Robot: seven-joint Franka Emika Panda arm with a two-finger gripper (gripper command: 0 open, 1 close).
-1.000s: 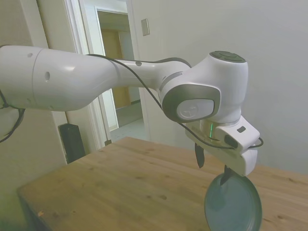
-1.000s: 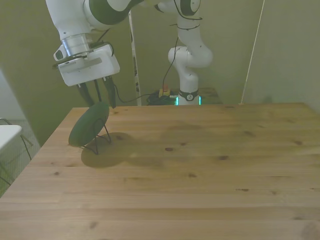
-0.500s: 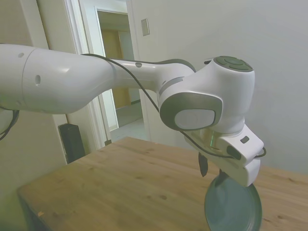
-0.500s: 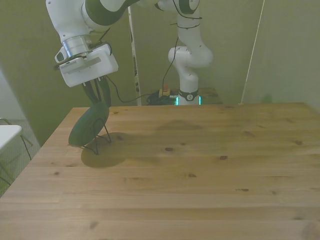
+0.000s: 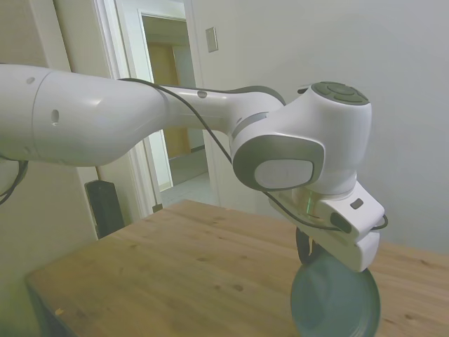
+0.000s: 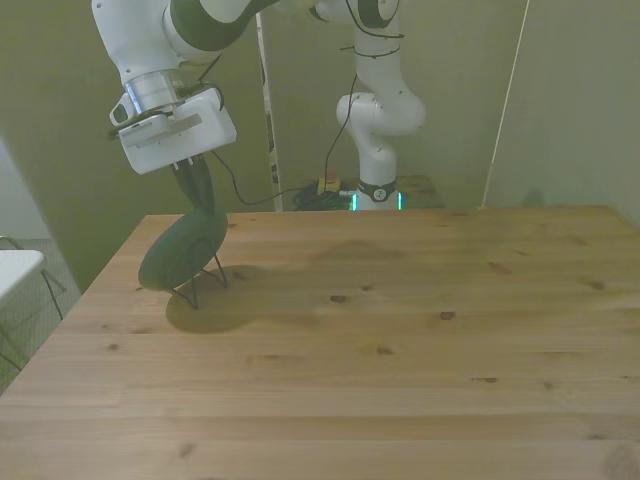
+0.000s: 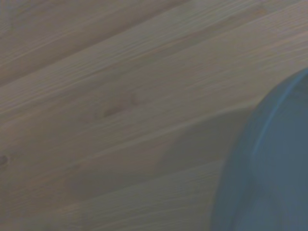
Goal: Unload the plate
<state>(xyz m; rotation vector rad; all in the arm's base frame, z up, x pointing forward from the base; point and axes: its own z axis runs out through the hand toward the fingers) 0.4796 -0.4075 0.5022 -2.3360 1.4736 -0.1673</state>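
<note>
Wooden bench (image 6: 400, 330) fills the scene below a plain wall. Near the front view's left edge, the plate (image 6: 181, 250) stands tilted on edge in a thin wire rack (image 6: 200, 285). The hand (image 6: 197, 187) sits directly above it, fingers closed on the plate's upper rim. Blurred plate edge shows in the wrist view (image 7: 274, 163).

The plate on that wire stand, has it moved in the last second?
Yes. In the front view the plate has shifted slightly to the right, still in the wire stand, its top edge nearer the gripper clamping it.
</note>
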